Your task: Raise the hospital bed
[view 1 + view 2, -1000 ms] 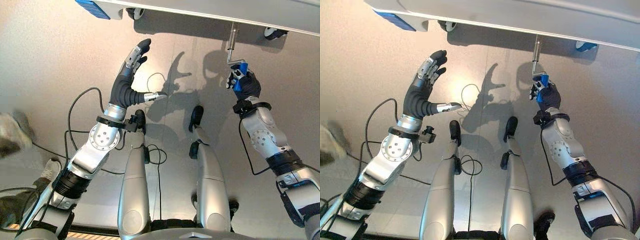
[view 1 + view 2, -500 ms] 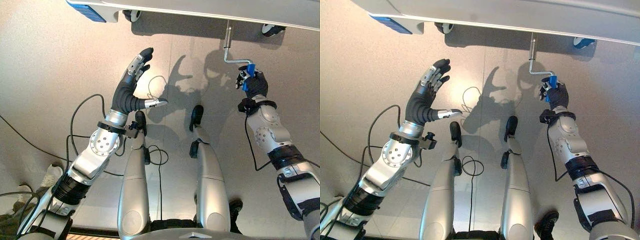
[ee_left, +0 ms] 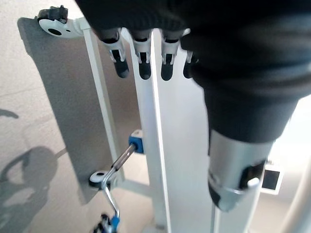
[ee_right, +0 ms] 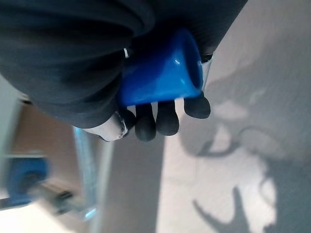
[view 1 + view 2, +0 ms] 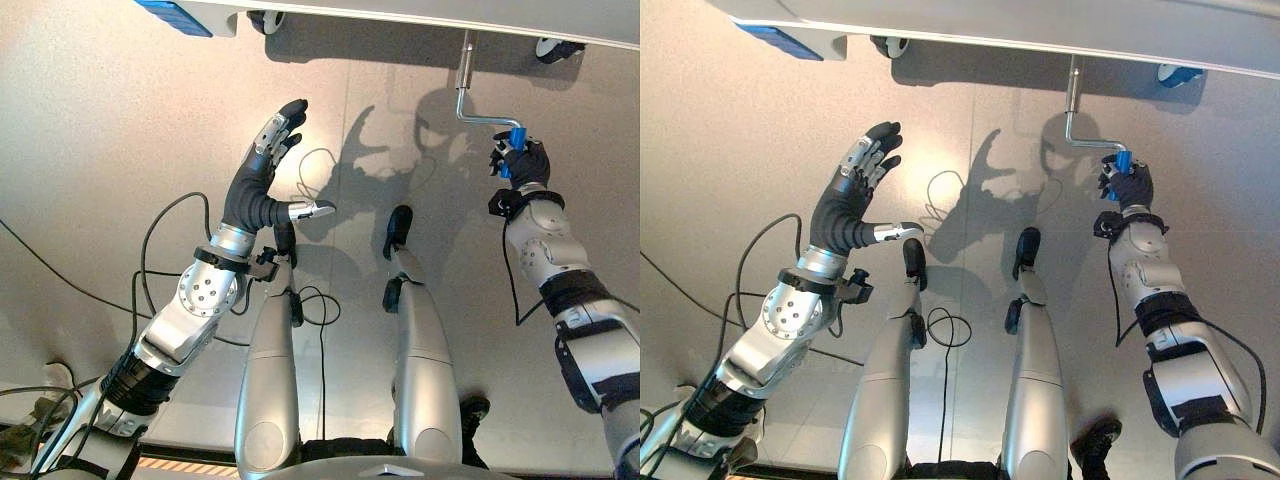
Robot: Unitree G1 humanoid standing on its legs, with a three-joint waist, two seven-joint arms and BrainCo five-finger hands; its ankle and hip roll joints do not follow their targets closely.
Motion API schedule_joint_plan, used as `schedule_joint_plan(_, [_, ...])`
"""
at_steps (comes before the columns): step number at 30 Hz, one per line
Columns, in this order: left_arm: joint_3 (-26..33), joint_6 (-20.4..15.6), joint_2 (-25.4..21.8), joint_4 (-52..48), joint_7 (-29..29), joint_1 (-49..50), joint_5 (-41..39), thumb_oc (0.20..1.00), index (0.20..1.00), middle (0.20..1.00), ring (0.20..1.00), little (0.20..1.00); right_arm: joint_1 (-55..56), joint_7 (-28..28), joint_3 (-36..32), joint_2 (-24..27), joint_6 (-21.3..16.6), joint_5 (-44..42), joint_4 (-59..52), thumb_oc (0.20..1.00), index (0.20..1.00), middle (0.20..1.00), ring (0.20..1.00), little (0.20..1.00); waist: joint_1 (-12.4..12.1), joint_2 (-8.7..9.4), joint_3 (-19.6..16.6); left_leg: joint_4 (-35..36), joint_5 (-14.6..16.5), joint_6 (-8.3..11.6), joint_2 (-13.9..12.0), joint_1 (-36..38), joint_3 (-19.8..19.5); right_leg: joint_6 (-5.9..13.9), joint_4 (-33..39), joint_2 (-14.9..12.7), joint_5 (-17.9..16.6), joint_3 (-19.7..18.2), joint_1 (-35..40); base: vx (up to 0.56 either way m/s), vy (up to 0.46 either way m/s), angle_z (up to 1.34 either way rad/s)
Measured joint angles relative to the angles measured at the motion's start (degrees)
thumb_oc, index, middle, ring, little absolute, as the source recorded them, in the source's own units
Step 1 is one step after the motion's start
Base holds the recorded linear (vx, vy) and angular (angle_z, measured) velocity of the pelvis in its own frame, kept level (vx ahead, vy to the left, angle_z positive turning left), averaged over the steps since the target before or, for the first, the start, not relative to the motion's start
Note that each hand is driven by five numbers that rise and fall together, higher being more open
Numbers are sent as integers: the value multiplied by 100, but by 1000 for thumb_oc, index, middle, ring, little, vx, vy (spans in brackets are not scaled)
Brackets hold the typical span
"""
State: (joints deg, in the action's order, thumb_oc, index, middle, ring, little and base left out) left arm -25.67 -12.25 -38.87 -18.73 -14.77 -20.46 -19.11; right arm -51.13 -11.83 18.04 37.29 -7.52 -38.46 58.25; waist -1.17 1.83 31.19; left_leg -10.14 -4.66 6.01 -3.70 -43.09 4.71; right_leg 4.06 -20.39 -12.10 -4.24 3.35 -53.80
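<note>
Blue plastic marks the crank handle (image 5: 516, 137) gripped by the robot's right hand (image 5: 524, 165), whose fingers (image 4: 163, 116) are curled tight round it just below the white frame of the hospital bed (image 5: 1040, 25), the bent steel crank (image 5: 466, 90) running up from the handle to the frame's underside. The left hand (image 5: 262, 172) is raised over the bare grey floor (image 5: 90, 140) well left of the crank, fingers straight and spread, thumb out, touching nothing. Castor wheels (image 5: 886, 45) sit under the frame beside a blue panel (image 5: 176, 13) at its left end, possibly a label, with no legible writing.
</note>
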Motion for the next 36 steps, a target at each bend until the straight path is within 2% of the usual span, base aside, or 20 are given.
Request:
schedule_joint_plan(1, [-76, -17, -14, 0, 40, -6, 0, 1000, 1000, 1000, 1000, 1000, -248, 41, 50, 8, 126, 202, 409, 200, 200, 200, 200, 200, -33, 0, 0, 0, -5, -10, 21, -12, -2, 7, -42, -23, 13, 0, -23, 12, -22, 8])
schedule_joint_plan(4, [-161, -52, -17, 0, 72, -83, -30, 1000, 1000, 1000, 1000, 1000, -384, 61, -36, 19, 152, 367, 854, 200, 200, 200, 200, 200, -167, -15, -7, 0, -16, -22, 57, -85, -16, 3, -201, -68, 85, -4, -149, 7, -12, 10])
schedule_joint_plan(15, [-268, -61, -30, 5, 73, -166, -99, 1000, 1000, 1000, 1000, 1000, -635, 36, -185, 41, 348, 761, 1442, 200, 200, 200, 200, 200, -318, -120, -14, -55, -42, -12, 200, -278, -55, 11, -654, -221, 341, -45, -506, 6, 3, 6])
schedule_joint_plan(18, [-301, -79, 69, 5, 69, -308, -195, 1000, 1000, 1000, 1000, 1000, -772, 13, -175, 104, 380, 859, 1578, 200, 200, 200, 200, 200, -424, -254, -30, -115, -42, -11, 215, -421, -84, 7, -768, -254, 377, -46, -656, 5, 14, 5])
schedule_joint_plan(24, [-296, -81, 79, 11, 65, -336, -204, 1000, 1000, 1000, 1000, 1000, -934, -37, -168, 149, 423, 989, 1681, 200, 200, 200, 200, 200, -480, -328, -27, -300, -26, 10, 236, -681, -175, -54, -1014, -272, 454, -29, -916, 6, 0, 6])
schedule_joint_plan(26, [-301, -84, 169, 12, 64, -343, -220, 1000, 1000, 1000, 1000, 1000, -983, -90, -145, 184, 437, 1141, 1735, 200, 200, 200, 200, 200, -503, -417, -43, -381, -22, 11, 260, -741, -188, -60, -1126, -311, 488, -32, -979, 11, 20, 10])
schedule_joint_plan(30, [-298, -107, 211, 11, 63, -352, -245, 1000, 1000, 1000, 1000, 1000, -1120, -130, -137, 212, 451, 1308, 1826, 200, 200, 200, 200, 200, -534, -483, -46, -501, 5, -4, 286, -883, -209, -73, -1316, -350, 567, -53, -1146, 21, 4, 7])
schedule_joint_plan(36, [-379, -122, 288, 39, 58, -314, -248, 1000, 1000, 1000, 1000, 1000, -1303, -183, 75, 242, 652, 1540, 2044, 200, 200, 200, 200, 200, -605, -643, -80, -748, 77, 81, 319, -1032, -335, -141, -1648, -404, 740, -24, -1304, 20, 9, 9])
